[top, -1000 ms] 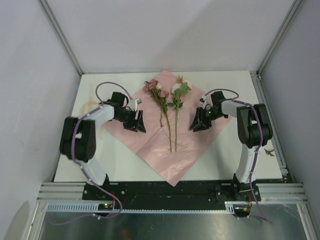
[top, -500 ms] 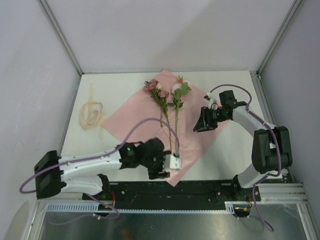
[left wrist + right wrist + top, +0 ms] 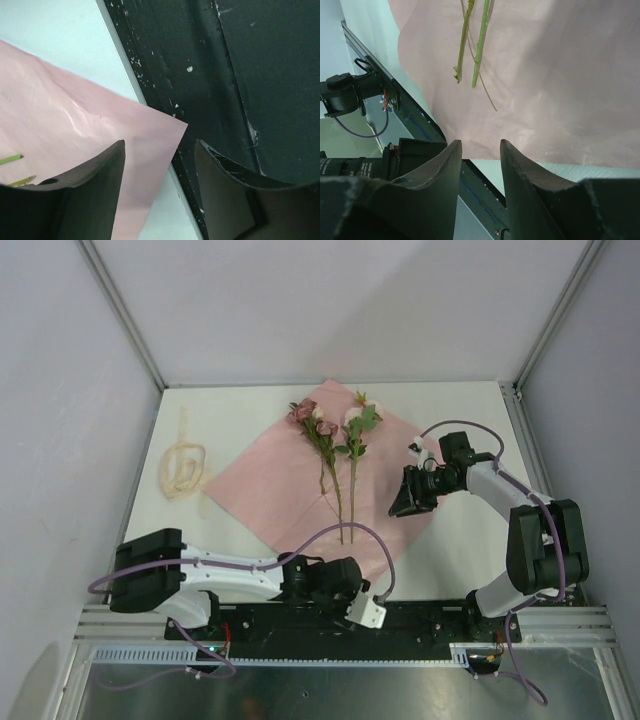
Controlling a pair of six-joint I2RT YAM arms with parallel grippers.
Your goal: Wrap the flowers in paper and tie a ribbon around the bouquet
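The pink paper [image 3: 285,485] lies flat as a diamond on the white table. The flowers [image 3: 335,435] rest along its middle, heads far, stems toward me. My left gripper [image 3: 340,588] is low over the paper's near corner [image 3: 170,131]. It is open, its fingertips [image 3: 117,150] straddling that corner without touching. My right gripper [image 3: 400,505] hovers at the paper's right edge [image 3: 560,100], open and empty [image 3: 480,142], facing the stem ends [image 3: 470,75]. The cream ribbon [image 3: 182,468] lies coiled on the table, left of the paper.
The black base rail [image 3: 240,75] runs right beside the paper's near corner, at the table's front edge. White walls and metal posts [image 3: 120,310] close in the table. The left arm [image 3: 220,575] lies stretched along the front edge.
My left arm has swung from the paper's left side down to its near corner. The ribbon it hid now shows. My right gripper has shifted slightly nearer along the paper's right edge.
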